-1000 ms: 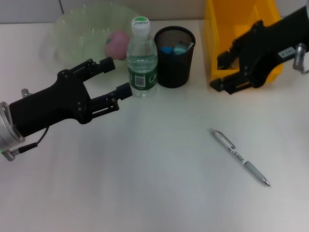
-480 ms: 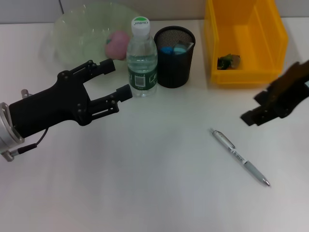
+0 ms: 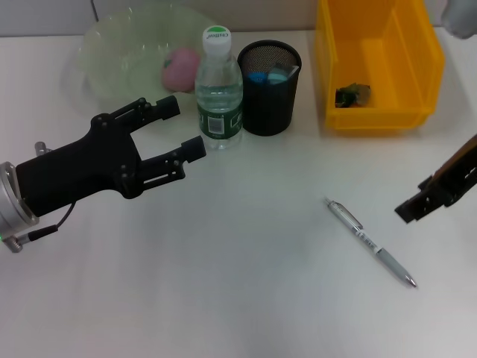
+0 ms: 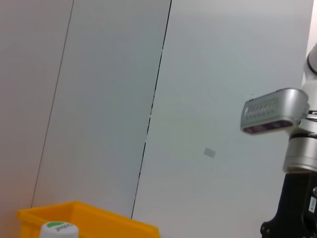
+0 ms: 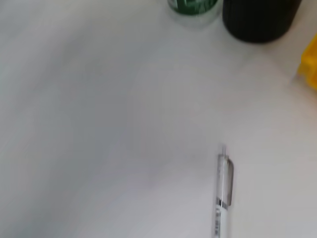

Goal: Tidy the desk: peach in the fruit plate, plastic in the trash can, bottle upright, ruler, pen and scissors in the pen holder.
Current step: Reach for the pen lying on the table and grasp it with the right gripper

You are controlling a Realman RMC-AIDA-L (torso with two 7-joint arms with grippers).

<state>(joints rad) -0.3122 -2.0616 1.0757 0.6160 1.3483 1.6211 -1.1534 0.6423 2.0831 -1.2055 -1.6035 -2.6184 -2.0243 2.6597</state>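
Left hand (image 3: 181, 128) spread open beside upright bottle (image 3: 219, 89), right hand (image 3: 436, 195) (grip unclear) near pen (image 3: 370, 242)

Evenly and brightly lit from above; only faint, soft shadows on the white matte desk (image 3: 223, 283). Mild sheen on the clear plastic water bottle (image 3: 219, 93). Right wrist view smeared by motion blur, silver ballpoint pen (image 5: 223, 196) soft-edged. Left wrist view sharp, flat grey.

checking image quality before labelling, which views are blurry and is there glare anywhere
Right wrist view: soft and smeared throughout, the pen without crisp edges. Head view: mostly sharp, the pen clear, the right gripper slightly smeared, no strong glare. Left wrist view: sharp, evenly lit wall.
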